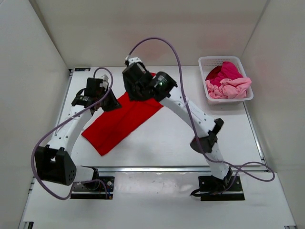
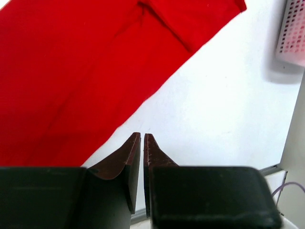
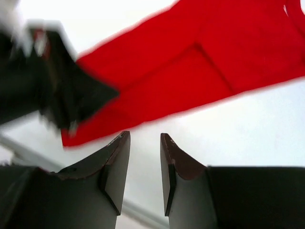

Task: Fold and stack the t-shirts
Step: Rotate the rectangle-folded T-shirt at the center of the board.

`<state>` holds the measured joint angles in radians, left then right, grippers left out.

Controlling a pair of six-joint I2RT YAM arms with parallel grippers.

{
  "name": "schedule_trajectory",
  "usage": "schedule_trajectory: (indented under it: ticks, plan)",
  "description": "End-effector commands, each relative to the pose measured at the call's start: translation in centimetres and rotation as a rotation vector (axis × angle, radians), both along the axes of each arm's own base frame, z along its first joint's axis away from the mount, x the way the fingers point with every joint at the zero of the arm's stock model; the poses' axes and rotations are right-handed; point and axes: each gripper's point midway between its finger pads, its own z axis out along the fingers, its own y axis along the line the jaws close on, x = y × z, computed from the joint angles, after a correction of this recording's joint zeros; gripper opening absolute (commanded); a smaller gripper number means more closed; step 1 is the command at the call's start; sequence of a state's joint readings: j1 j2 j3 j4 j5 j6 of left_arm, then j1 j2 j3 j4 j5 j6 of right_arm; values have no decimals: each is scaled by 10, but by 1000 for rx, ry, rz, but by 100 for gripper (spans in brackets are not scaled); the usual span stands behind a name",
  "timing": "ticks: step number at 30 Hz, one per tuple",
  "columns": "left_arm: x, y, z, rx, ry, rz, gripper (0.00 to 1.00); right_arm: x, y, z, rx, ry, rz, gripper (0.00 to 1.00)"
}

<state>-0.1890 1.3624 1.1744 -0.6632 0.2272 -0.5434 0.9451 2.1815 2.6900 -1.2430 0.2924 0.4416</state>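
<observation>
The bright red t-shirt (image 1: 124, 121) lies flat on the white table, folded into a long strip running diagonally from front left to back middle. It also shows in the left wrist view (image 2: 71, 71) and in the right wrist view (image 3: 190, 62). My left gripper (image 1: 113, 102) hovers at the strip's left edge near its middle; its jaws (image 2: 143, 135) are shut with nothing between them, over bare table. My right gripper (image 1: 136, 90) is above the strip's far end; its jaws (image 3: 145, 135) are open and empty. A magenta t-shirt (image 1: 226, 71) and a pale pink t-shirt (image 1: 231, 88) lie crumpled in the basket.
The white lattice basket (image 1: 228, 100) stands at the back right of the table, and its corner shows in the left wrist view (image 2: 290, 33). The left arm's dark gripper (image 3: 57, 86) is close to my right gripper. White walls enclose the table on three sides.
</observation>
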Motion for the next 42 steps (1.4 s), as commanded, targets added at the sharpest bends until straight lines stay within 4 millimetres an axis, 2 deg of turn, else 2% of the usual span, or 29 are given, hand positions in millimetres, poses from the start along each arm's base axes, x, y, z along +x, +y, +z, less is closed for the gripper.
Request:
schedule_trajectory:
  ticks: [1, 2, 3, 4, 5, 6, 7, 8, 9, 10, 11, 12, 13, 14, 15, 16, 18, 19, 20, 21, 25, 26, 28, 31, 33, 37, 39, 40, 42]
  plan:
    - [-13, 13, -6, 16, 20, 31, 19, -46, -75, 74, 15, -133, -184, 30]
    - [-12, 8, -5, 22, 16, 16, 20, -52, -85, 59, -33, -117, -211, 29]
    - [-12, 1, 1, 30, 2, -8, 20, -73, -108, 62, -36, -124, -238, 29]
    - [-12, -3, 4, 39, -10, -21, 21, -104, -118, 55, -36, -134, -205, 26]
    - [-13, -3, 5, 38, -8, -19, 21, -107, -116, 58, 9, -193, -225, 24]
    - [-10, 0, 8, 34, -12, -5, 21, -137, -127, 42, 13, -191, -141, 24]
    - [-12, 1, 8, 21, -4, 2, 21, -155, -126, 25, 89, -187, -87, 27]
    - [-11, 3, 8, 28, -6, 10, 21, -169, -117, 51, 306, -190, -9, 28]
    - [-14, 2, 6, 33, -1, 4, 23, -179, -109, -4, 287, -101, 77, 31]
    - [-15, 1, 6, 40, -6, 3, 23, -175, -106, -17, 426, -67, 106, 31]
    - [-18, 2, 0, 42, 11, 1, 23, -154, -113, -29, 534, -82, 64, 31]
    - [-17, 4, 2, 43, 4, 8, 22, -158, -99, -15, 668, -82, 158, 29]
    - [-18, 6, 2, 55, 3, 12, 23, -143, -108, -42, 659, -55, 131, 29]
    - [-19, 8, -1, 69, 8, 17, 23, -135, -103, -49, 632, -47, 136, 27]
    - [-18, 12, -1, 74, 7, 23, 23, -131, -101, -88, 476, -5, 99, 27]
    - [-18, 18, -2, 98, 6, 42, 22, -123, -104, -91, 386, -26, 51, 30]
    - [-19, 28, -8, 123, 22, 64, 22, -128, -72, -116, 274, 1, 133, 39]
    - [-18, 30, -8, 130, 15, 62, 23, -135, -56, -122, 289, 11, 164, 44]
    - [-20, 34, -13, 133, 30, 75, 23, -137, -44, -123, 340, 18, 194, 57]
    - [-18, 38, -12, 134, 21, 87, 23, -131, -44, -138, 360, 64, 158, 63]
    - [-10, 55, -8, 181, 15, 131, 22, -133, -22, -180, 353, 158, 61, 39]
    - [-9, 54, -8, 184, 13, 134, 23, -129, -17, -185, 359, 146, 32, 38]
    - [-3, 54, -3, 177, -3, 138, 23, -135, -1, -211, 411, 251, -22, 42]
    - [3, 54, 0, 191, -6, 137, 22, -134, 20, -233, 449, 299, -72, 44]
    - [4, 50, 2, 192, -14, 125, 22, -132, 34, -242, 423, 298, -91, 44]
    - [6, 53, 11, 207, -41, 138, 23, -128, 62, -249, 484, 305, -118, 53]
    - [8, 49, 18, 214, -52, 120, 23, -127, 75, -266, 484, 345, -137, 56]
    - [12, 47, 26, 211, -73, 116, 23, -124, 86, -259, 503, 337, -130, 57]
    - [16, 47, 31, 233, -81, 118, 24, -122, 95, -283, 478, 370, -171, 55]
